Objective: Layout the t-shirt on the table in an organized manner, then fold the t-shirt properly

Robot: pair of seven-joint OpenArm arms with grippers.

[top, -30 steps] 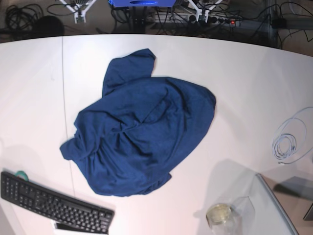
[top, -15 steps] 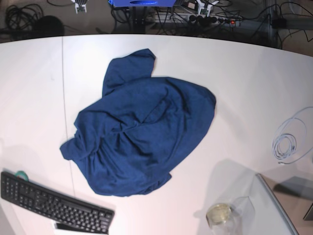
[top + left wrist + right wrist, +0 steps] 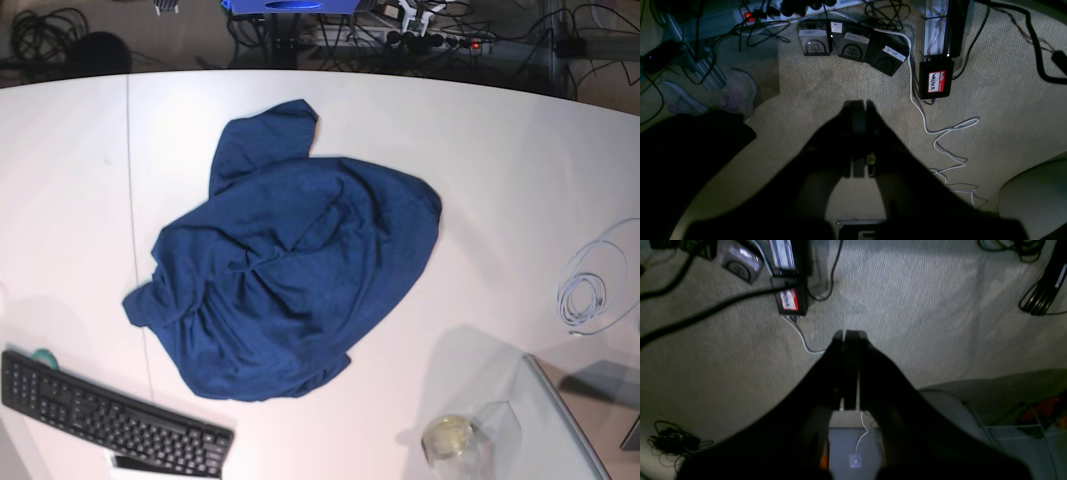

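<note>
The dark navy t-shirt (image 3: 285, 265) lies crumpled in a heap on the middle of the white table (image 3: 500, 180), one sleeve pointing toward the far edge. Neither gripper is near it. In the left wrist view my left gripper (image 3: 858, 105) is shut and empty, hanging over the carpeted floor beyond the table. My right gripper (image 3: 846, 333) is likewise shut and empty above the carpet. In the base view only small white bits of the arms show at the top edge.
A black keyboard (image 3: 110, 415) lies at the near left edge. A coiled white cable (image 3: 590, 290) is at the right. A glass jar (image 3: 448, 437) and a glass panel (image 3: 565, 425) stand at the near right. Foot pedals (image 3: 850, 50) and cables lie on the floor.
The white tips of both arms have drawn back past the table's far edge and almost left the base view. The t-shirt has not moved.
</note>
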